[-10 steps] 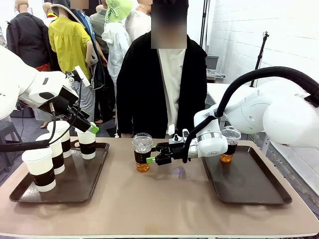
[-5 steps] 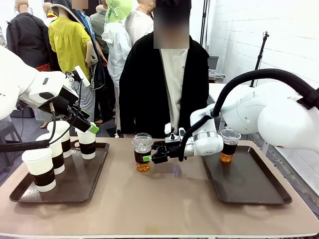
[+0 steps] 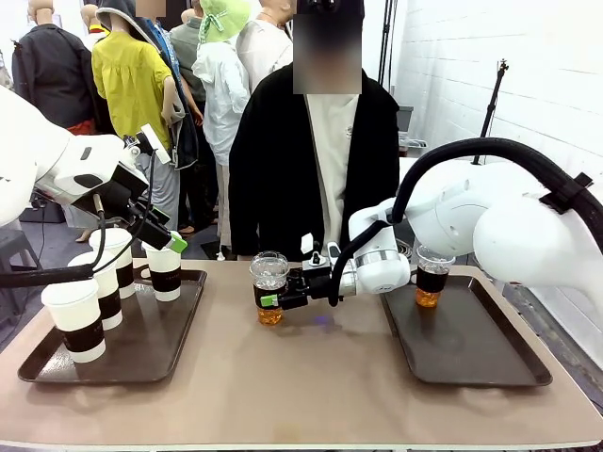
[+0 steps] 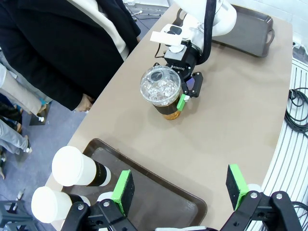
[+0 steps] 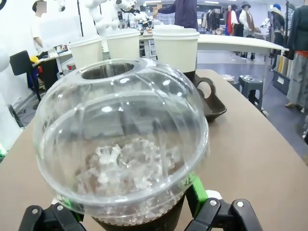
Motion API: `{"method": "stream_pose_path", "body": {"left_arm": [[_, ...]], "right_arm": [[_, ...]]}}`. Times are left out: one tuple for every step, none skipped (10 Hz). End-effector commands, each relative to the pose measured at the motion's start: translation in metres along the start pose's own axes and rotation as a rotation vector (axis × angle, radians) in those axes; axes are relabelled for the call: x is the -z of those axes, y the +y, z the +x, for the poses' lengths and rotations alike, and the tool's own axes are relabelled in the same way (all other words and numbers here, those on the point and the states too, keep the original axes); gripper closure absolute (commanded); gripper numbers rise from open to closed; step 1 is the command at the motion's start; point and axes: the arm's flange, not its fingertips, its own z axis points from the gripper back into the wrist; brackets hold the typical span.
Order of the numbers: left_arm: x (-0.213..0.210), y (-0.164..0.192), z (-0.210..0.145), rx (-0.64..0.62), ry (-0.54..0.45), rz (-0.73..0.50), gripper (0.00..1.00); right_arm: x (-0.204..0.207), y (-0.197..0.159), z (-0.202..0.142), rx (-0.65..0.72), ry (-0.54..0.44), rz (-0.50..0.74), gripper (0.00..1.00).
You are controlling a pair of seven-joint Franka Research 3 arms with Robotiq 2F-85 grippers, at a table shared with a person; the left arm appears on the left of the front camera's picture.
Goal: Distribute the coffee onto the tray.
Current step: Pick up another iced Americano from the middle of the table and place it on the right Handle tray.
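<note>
Iced coffee cup (image 3: 269,287) between our right tool's (image 3: 272,299) spread fingers, mid-desk (image 3: 311,377) near the far edge.
We hold our left tool (image 4: 180,190) open above the left tray (image 3: 151,348) and its paper cups (image 3: 75,318); another iced cup (image 3: 432,277) stands on the right tray (image 3: 471,348).

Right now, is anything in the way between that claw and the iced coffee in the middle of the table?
Nothing visible. The right gripper has its open fingers on either side of the iced coffee cup, with no other object between them. The tabletop toward the right tray also looks bare.
</note>
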Motion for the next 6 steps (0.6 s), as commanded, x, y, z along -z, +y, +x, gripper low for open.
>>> {"method": "stream_pose_path", "body": {"left_arm": [[-0.0003,0.0011,0.0001,-0.008,0.004,-0.004,0.00],[-0.0003,0.0011,0.0001,-0.008,0.004,-0.004,0.00],[-0.0003,0.0011,0.0001,-0.008,0.004,-0.004,0.00],[-0.0003,0.0011,0.0001,-0.008,0.004,-0.004,0.00],[-0.0003,0.0011,0.0001,-0.008,0.004,-0.004,0.00],[-0.0003,0.0011,0.0001,-0.008,0.004,-0.004,0.00]], "right_arm": [[0.0029,-0.0072,0.0020,0.040,0.022,0.017,0.18],[0.0026,-0.0039,0.0011,-0.004,0.007,0.016,0.37],[0.0019,-0.0042,0.0017,0.011,0.019,0.028,0.37],[0.0017,-0.0028,0.0027,0.009,0.015,0.028,0.37],[0.0012,-0.0015,0.0038,0.018,0.012,0.021,0.37],[-0.0007,0.0005,0.0059,0.017,0.010,0.022,0.37]]}}
